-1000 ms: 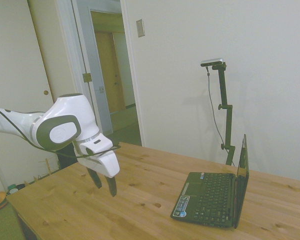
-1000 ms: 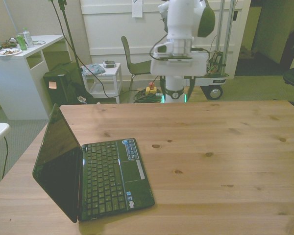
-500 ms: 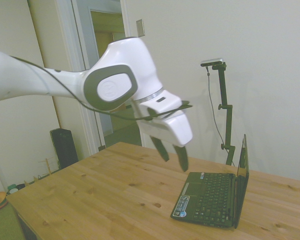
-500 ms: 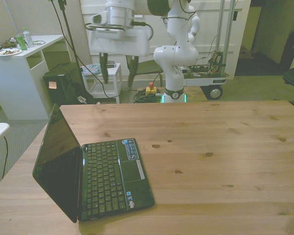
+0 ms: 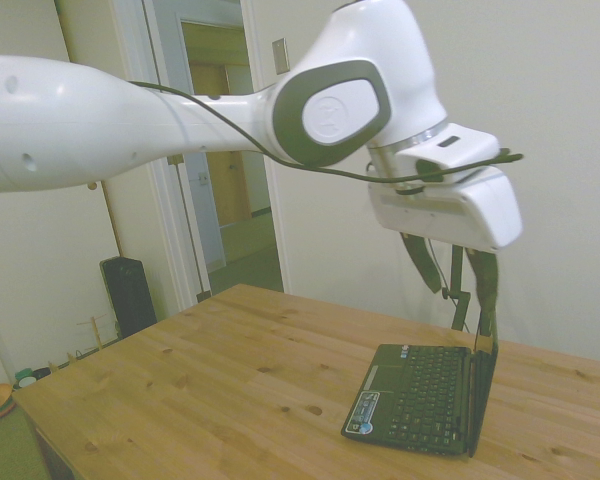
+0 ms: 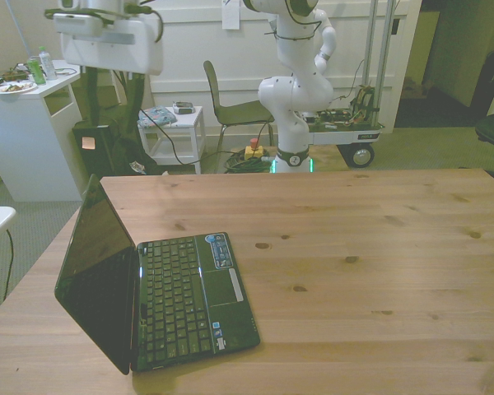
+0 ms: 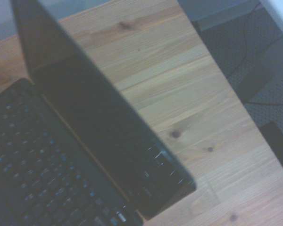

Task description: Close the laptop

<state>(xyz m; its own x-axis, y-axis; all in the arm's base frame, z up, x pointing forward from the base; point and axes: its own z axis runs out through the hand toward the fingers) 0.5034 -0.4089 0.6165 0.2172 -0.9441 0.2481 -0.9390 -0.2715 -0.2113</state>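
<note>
Laptop position: We see the laptop (image 6: 160, 292) open at the front view's left, near the near edge of the wooden table (image 6: 362, 247), its keyboard facing the table's middle.
Lid: The lid (image 5: 485, 330) stands close to upright, thin and dark, hinged along the right side of the base in the side view.
Handling: We judge the lid light and stiff, swinging on a hinge with modest resistance; the small base may slide on the smooth wood if pushed sideways rather than downward.
Where to take hold: No grasp seems needed; we would press on the lid's outer back near its top edge (image 7: 26, 28), midway along it, and sweep it down toward the keyboard (image 5: 420, 385).
Gripper: The gripper (image 5: 452, 275) hangs above the lid's top edge, fingers parted and holding nothing.
Change: Half a second ago the gripper hung over the open table, short of the laptop; now it has moved up and across to the lid. The laptop has not moved.
</note>
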